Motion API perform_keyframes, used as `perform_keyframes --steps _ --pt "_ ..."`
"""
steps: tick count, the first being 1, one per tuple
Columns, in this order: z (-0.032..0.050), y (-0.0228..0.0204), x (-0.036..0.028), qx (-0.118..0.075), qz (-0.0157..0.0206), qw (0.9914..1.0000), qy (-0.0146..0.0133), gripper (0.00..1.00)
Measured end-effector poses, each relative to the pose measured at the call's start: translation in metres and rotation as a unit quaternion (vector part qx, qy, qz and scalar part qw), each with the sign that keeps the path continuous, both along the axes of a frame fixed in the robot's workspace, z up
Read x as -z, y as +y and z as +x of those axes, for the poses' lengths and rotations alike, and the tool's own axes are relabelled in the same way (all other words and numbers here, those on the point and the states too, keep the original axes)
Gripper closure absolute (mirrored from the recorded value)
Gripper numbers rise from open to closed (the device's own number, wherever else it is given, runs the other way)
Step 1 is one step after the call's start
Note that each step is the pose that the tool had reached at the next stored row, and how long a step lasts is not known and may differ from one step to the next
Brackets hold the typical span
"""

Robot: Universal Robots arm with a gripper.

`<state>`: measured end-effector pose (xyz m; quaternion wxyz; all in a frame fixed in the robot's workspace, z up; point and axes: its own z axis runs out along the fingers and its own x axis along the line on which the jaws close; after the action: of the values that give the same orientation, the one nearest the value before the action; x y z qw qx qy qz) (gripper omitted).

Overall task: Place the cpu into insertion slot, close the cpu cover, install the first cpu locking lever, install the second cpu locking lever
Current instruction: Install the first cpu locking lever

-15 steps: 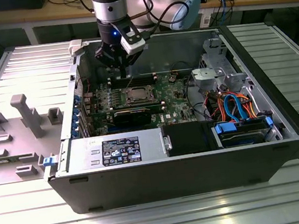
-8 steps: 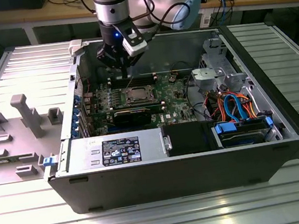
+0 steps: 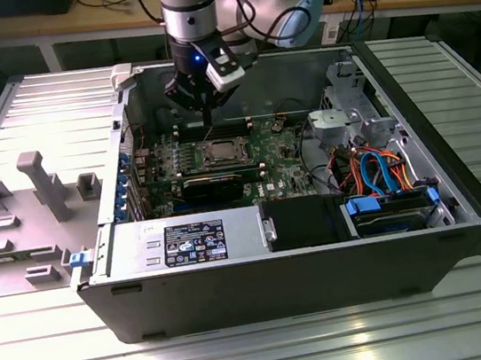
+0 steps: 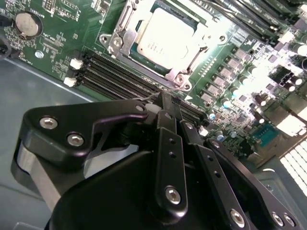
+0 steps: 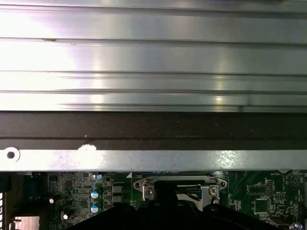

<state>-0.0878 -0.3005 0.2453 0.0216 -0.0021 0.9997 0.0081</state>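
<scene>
- Chip position: we find the cpu (image 4: 165,36) already seated in the insertion slot (image 3: 220,153) on the green motherboard (image 3: 278,161), inside the open computer case (image 3: 458,194) that lies on the ribbed metal worktop (image 3: 264,347).
- Cover state: in the second wrist view the cpu cover (image 4: 125,29) lies flat around the chip, its window framing the dull silver top, so we judge the first two steps done.
- Step in hand: we judge that the work stands at the locking levers. A thin wire lever (image 4: 160,92) slants up from the socket's corner to the gripper's fingertips, close to the memory slots (image 4: 112,76).
- Gripper position: in the exterior view the gripper (image 3: 207,117) hangs on the arm (image 3: 189,8) just above the board, at the far side of the socket.
- Finger state: we see the fingers (image 4: 168,139) drawn close together with their tips at the wire lever. We cannot tell whether they pinch it or merely press on it.
- Next move, as a judgement: the lever calls for a steady push down and sideways under its retaining hook. The tips must stay clear of the memory slots and the capacitors (image 4: 225,72) beside the socket.
</scene>
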Motion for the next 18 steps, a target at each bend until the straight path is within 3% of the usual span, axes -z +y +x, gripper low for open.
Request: perform_keyframes --steps 18 --pt "0.0165 0.0000 0.0091 0.000 0.0000 1.00000 0.0000 0.89"
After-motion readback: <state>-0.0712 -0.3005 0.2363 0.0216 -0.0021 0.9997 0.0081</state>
